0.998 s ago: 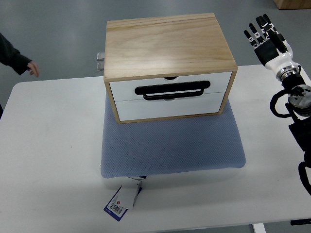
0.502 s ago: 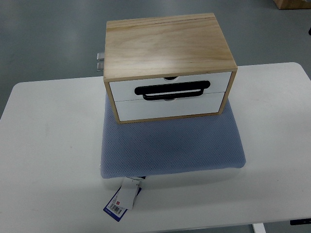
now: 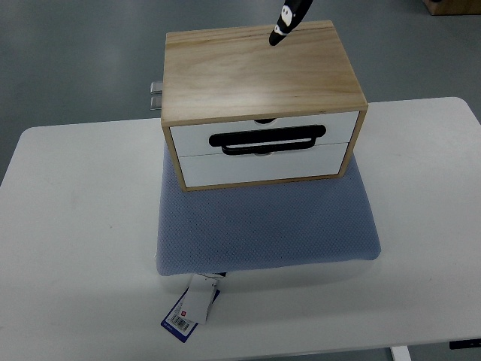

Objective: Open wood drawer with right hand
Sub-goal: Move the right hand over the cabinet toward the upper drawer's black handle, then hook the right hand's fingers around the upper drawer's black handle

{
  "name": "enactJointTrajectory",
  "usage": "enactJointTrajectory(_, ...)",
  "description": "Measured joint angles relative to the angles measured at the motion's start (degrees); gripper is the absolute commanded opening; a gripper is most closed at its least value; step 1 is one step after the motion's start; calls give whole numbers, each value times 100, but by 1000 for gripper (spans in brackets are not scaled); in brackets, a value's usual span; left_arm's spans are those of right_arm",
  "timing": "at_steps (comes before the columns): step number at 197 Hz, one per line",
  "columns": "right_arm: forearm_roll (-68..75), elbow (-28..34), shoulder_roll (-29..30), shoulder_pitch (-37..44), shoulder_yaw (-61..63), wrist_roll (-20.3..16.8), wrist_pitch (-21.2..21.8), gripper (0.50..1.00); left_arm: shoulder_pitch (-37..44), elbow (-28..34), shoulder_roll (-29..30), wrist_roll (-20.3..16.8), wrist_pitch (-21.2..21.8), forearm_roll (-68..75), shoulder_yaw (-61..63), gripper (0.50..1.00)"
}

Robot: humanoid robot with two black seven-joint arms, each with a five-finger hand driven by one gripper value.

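A wood drawer box [image 3: 259, 71] stands on a blue-grey cushion [image 3: 267, 226] at the back of the white table [image 3: 75, 226]. Its two white drawer fronts [image 3: 263, 167] sit flush with the box, and a black handle [image 3: 267, 141] lies across the seam between them. A small black-and-white part of a robot hand [image 3: 288, 19] pokes in from the top edge above the box's back rim. Its arm is out of the picture, so I cannot tell which side it belongs to. It is far from the handle.
A paper tag [image 3: 188, 308] sticks out from under the cushion's front left corner. Metal fittings [image 3: 155, 95] protrude from the box's left side. Grey floor lies beyond the table's far edge.
The right arm, raised at the right edge a second ago, left that edge. A person's hand at the left edge is also gone. The tip of a robot hand has now come in from the top.
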Motion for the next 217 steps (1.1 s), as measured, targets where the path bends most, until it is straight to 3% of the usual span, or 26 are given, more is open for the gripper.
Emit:
enactJointTrajectory(40, 973, 490, 542, 114, -455, -61, -544, 936, -1, 36, 0, -1, -1, -11, 9, 1000)
enactJointTrajectory(85, 1811, 586, 843, -182, -499, -61, -1176, 940, 0, 47, 0, 0, 0, -11, 9, 1000)
enactJointTrajectory(217, 303, 530, 467, -1105, -1026, -61, -829, 936, 0, 28, 0, 0, 0, -11, 9, 1000)
